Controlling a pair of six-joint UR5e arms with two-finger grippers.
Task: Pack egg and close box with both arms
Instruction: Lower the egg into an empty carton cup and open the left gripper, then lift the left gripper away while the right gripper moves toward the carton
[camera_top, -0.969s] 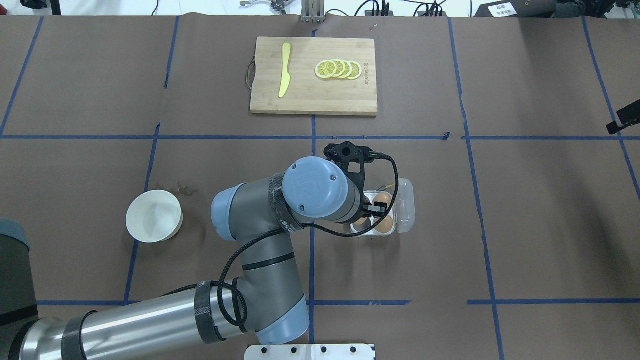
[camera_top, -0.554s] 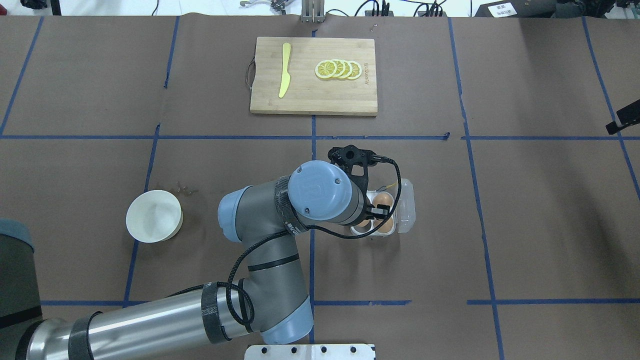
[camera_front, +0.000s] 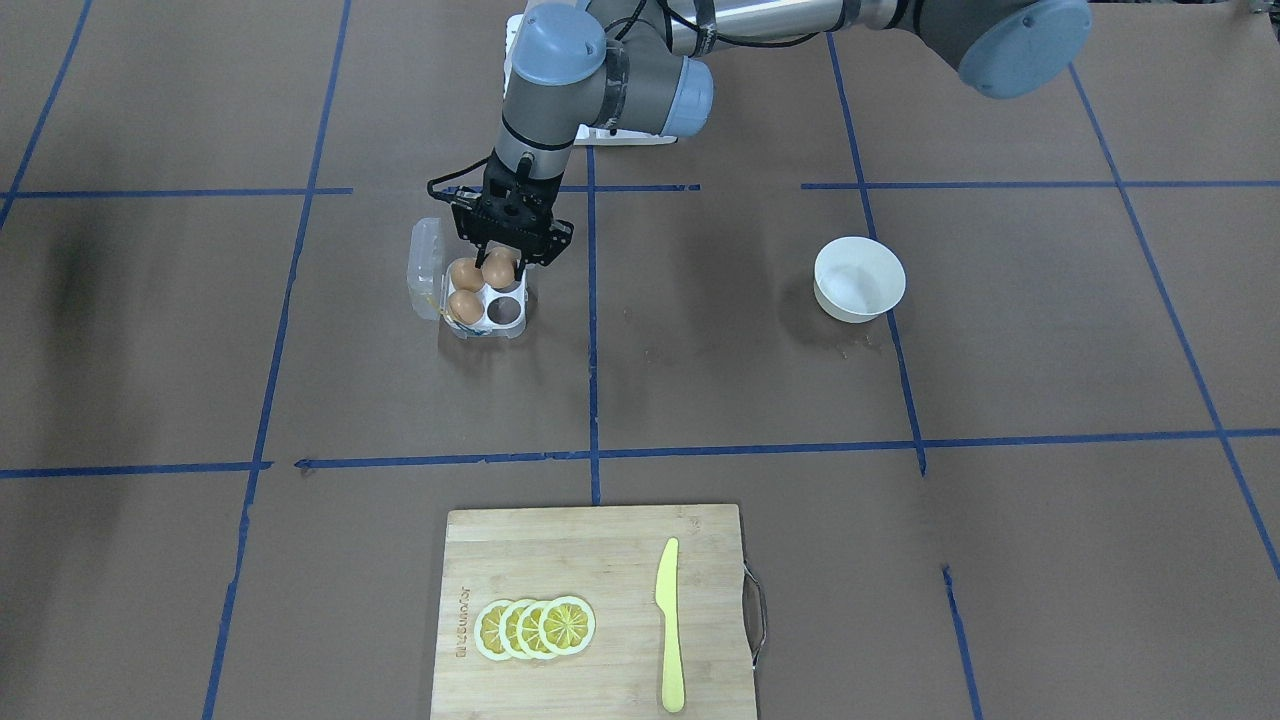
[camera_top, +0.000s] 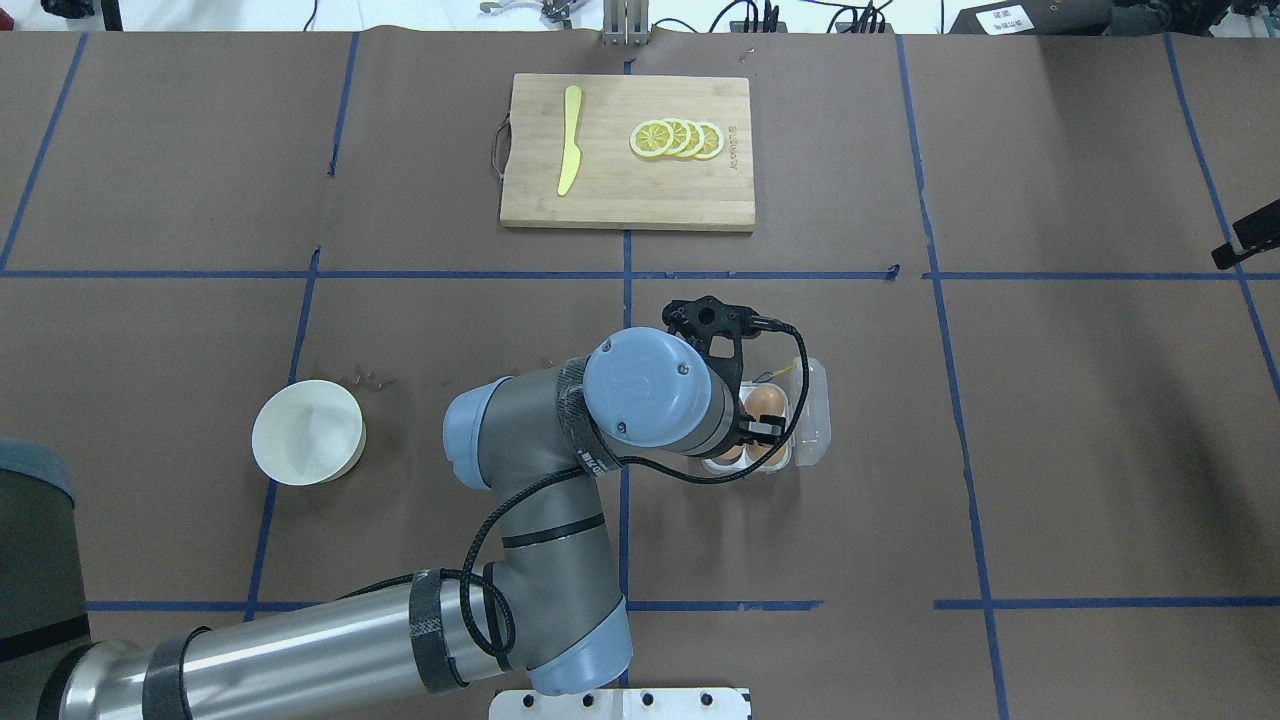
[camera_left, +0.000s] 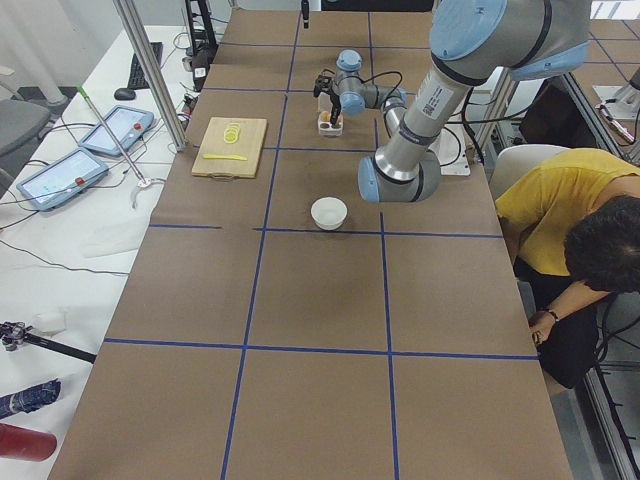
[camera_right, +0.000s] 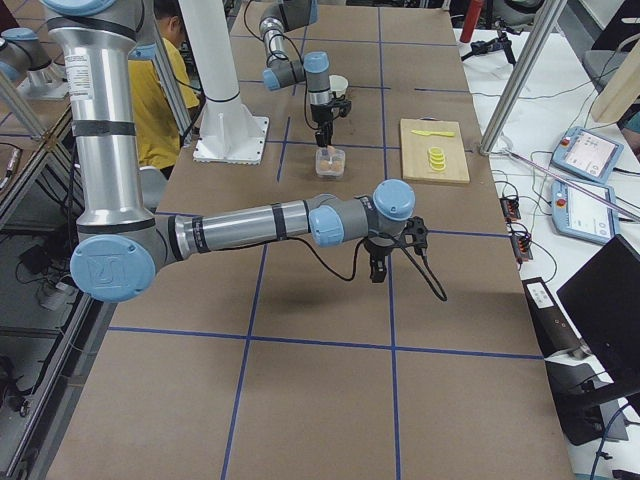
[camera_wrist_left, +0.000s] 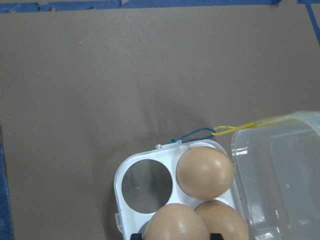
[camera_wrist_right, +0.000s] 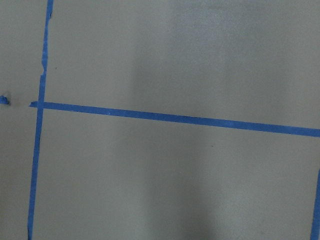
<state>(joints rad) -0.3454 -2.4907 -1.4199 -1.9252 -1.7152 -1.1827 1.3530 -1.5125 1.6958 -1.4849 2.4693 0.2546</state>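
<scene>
Far left sits a round white bowl (camera_top: 305, 430), well apart from the work. Right of it, the left gripper (camera_front: 499, 266) is starting to let go of a small smooth tan-brown egg (camera_wrist_left: 177, 225) at the near-left cup of the small square plastic egg box (camera_wrist_left: 118, 197) (two look-alike eggs (camera_wrist_left: 205, 171) fill its right-hand cups). Letting go off-centre could knock a neighbour or tip the egg into the empty far-left cup. The clear hinged lid (camera_wrist_left: 280, 170) lies open rightward. The right gripper (camera_right: 377, 268) is wide open.

Two eggs (camera_wrist_left: 204, 171) in box (camera_wrist_left: 125, 172) (bowl (camera_top: 308, 432) apart)
</scene>
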